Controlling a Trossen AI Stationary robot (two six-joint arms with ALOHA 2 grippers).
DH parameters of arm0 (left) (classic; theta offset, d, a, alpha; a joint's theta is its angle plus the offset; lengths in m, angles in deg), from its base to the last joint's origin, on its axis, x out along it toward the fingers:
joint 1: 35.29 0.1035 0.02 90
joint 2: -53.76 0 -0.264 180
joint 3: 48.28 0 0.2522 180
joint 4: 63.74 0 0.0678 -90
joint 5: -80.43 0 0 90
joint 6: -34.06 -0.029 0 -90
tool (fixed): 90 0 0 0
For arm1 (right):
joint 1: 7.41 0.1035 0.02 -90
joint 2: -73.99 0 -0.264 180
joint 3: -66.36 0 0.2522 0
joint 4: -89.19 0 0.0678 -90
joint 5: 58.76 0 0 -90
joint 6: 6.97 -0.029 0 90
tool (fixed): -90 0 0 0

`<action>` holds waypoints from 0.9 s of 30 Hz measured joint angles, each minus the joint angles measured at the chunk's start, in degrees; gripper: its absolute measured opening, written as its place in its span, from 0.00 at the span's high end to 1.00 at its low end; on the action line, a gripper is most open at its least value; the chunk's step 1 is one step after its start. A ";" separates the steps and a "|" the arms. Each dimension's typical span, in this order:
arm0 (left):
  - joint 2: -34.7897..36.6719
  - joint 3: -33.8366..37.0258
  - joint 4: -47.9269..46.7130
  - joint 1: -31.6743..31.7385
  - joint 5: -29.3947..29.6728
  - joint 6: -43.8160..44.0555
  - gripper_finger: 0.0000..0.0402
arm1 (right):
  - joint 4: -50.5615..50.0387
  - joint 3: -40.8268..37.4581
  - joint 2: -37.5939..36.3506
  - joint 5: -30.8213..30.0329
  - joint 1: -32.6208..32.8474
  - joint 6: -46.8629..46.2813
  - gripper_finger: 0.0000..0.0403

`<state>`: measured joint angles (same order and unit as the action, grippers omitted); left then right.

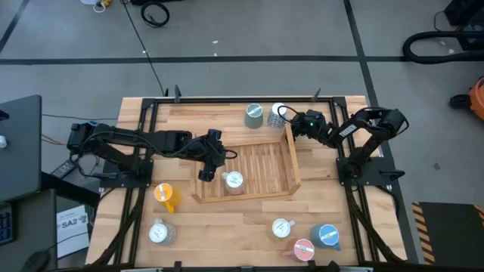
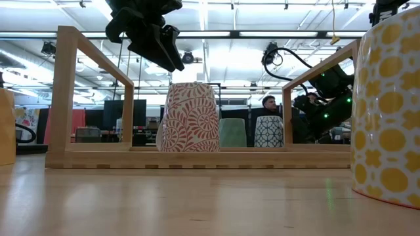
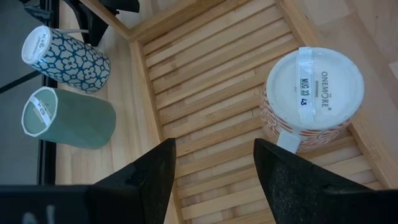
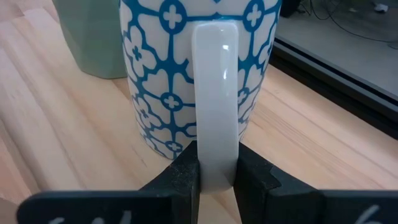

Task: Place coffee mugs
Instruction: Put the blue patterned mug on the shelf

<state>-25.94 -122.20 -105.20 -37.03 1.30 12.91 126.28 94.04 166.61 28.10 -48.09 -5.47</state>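
Note:
A red-and-white patterned mug stands bottom-up on the slats of the wooden tray. My left gripper hovers open above the tray's left part, beside that mug, touching nothing. Beyond the tray's far rail a green mug and a blue-and-white patterned mug stand bottom-up side by side on the table. My right gripper is shut on the blue-and-white mug's handle, reaching in from the table's right. My right gripper pinches the white handle of the blue-and-white mug between its two fingers, at the handle's lower part. The fingers come from the table's right, slanting a little downward, one on each flat side of the handle. The mug stands on the table.
Several more mugs stand on the table in front of the tray: a yellow one and a pale one at the left, a white one, a pink one and a blue one at the right.

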 joint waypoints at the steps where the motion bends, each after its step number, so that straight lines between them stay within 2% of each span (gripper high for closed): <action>1: 0.00 0.01 0.00 0.00 0.02 0.02 0.45 | 0.00 -0.02 0.00 -0.26 0.00 0.00 0.81; 16: 0.00 0.01 -0.02 0.01 0.00 0.05 0.45 | 0.60 -0.04 0.00 -0.30 0.07 -0.26 0.81; 27: 0.00 0.00 -0.02 0.00 0.00 0.06 0.45 | 4.66 -0.07 0.00 -0.28 0.07 -0.31 0.81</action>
<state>-25.94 -122.20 -105.22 -37.03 1.30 12.98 130.94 93.97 166.61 27.82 -48.03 -5.78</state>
